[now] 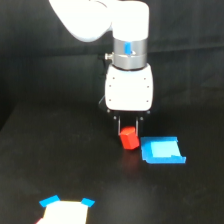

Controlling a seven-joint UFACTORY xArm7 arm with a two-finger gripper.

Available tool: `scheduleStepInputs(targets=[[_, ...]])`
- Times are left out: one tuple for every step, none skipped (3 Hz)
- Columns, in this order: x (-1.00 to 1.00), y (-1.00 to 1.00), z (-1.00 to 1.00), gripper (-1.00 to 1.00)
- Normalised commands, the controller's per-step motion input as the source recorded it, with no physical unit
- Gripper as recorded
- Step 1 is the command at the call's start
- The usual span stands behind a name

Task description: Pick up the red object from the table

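The two dark fingers (120, 123) hang straight down from the white hand and reach the top of the red block (129, 138), one on each side of it, so they look pinched on it, though the picture is too soft to show the contact itself. The gripper (128, 125) comes from directly above, probably because the block is narrower than the finger gap and easiest to take from above

The block is small, bright red-orange and stubby, roughly cube-shaped. Its upper end sits between the fingertips and its lower end is at or just above the black table (60, 165); I cannot tell whether it has left the surface. If it has not, the lift is the step not yet done

A flat blue piece (162, 150) lies just beside the block, on the exterior view's right. Near the bottom edge sits a pale thing with blue corners (66, 209), well apart from the block
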Motion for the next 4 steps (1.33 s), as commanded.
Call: scheduleStepInputs(targets=[[-0.74,-0.94,-0.94,1.0],[0.19,0.22,0.04,-0.66],[-1.0,-1.0,1.0,-1.0],[-0.49,-1.0,1.0,-0.8]])
